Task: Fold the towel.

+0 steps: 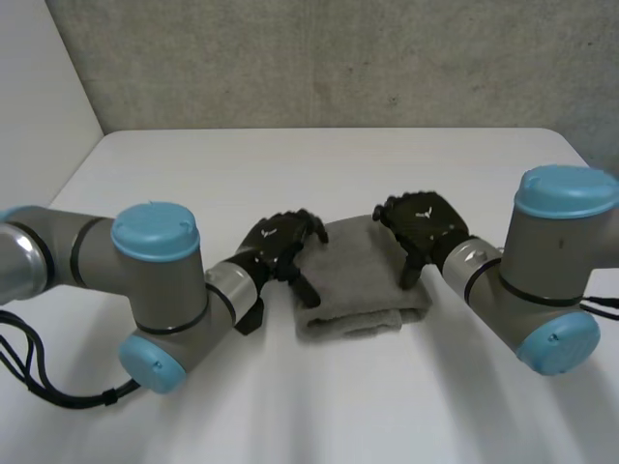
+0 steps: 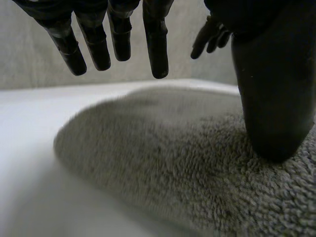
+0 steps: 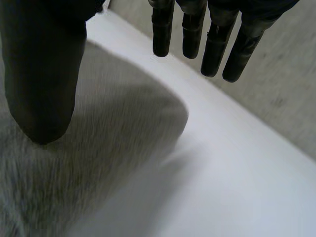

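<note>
A grey towel (image 1: 353, 280) lies folded into a small thick rectangle on the white table between my two hands. My left hand (image 1: 280, 246) is at the towel's left edge, open. In the left wrist view its fingers (image 2: 155, 44) hang straight above the towel (image 2: 173, 163), and its thumb (image 2: 271, 89) rests on the pile. My right hand (image 1: 421, 227) is at the towel's far right corner, also open. In the right wrist view its straight fingers (image 3: 215, 49) hover over the table past the towel's (image 3: 98, 138) edge, thumb (image 3: 44, 74) low over the cloth. Neither hand grips the towel.
The white table (image 1: 338, 164) runs back to a grey wall (image 1: 338, 58), with a white panel (image 1: 39, 87) at the far left. Both arms' grey elbows with light-blue caps (image 1: 155, 232) (image 1: 566, 193) stand near the table's front, either side of the towel.
</note>
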